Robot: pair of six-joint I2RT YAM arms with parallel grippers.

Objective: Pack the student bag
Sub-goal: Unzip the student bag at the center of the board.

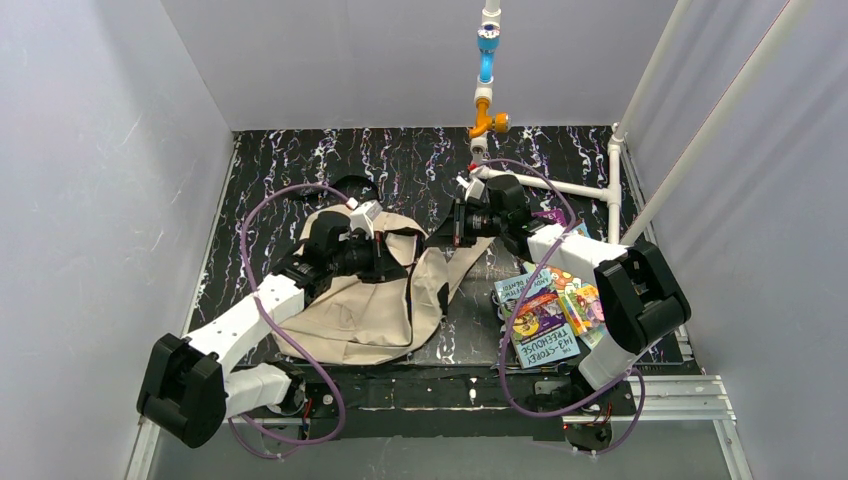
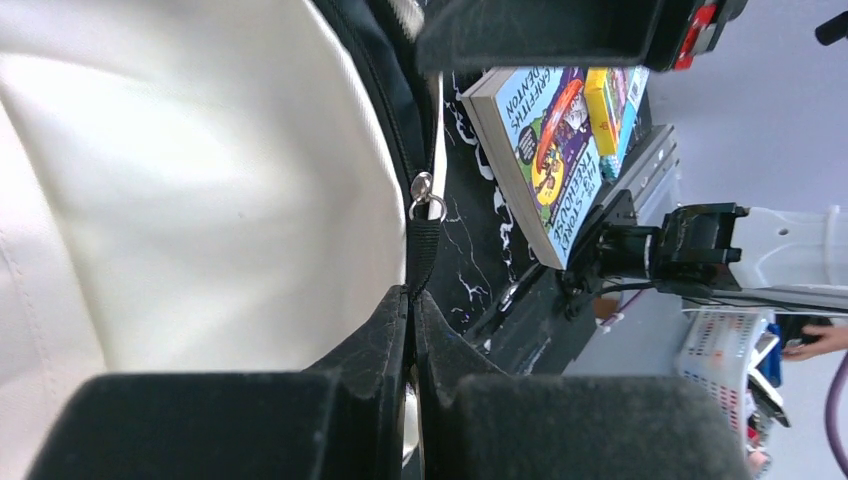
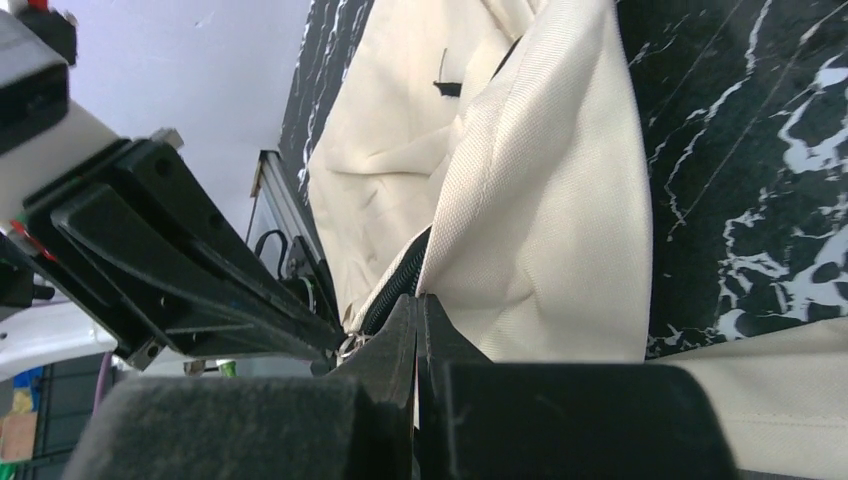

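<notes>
The beige student bag [image 1: 360, 310] lies on the black marbled table, its zipped edge held up and its opening turned toward the middle. My left gripper [image 1: 392, 256] is over the bag's upper edge; in the left wrist view it [image 2: 412, 300] is shut on the black zipper tape, just below a silver zipper pull [image 2: 425, 195], with the bag's fabric [image 2: 200, 200] to the left. My right gripper [image 1: 452, 228] is at the bag's right flap; in the right wrist view it [image 3: 417, 305] is shut on the beige edge [image 3: 540, 180] beside the zipper teeth.
A stack of colourful books [image 1: 550, 310] lies right of the bag, under the right arm, and shows in the left wrist view [image 2: 540, 150]. White pipes [image 1: 590, 190] and a hanging blue-orange fitting [image 1: 487, 80] stand at the back right. Grey walls enclose the table.
</notes>
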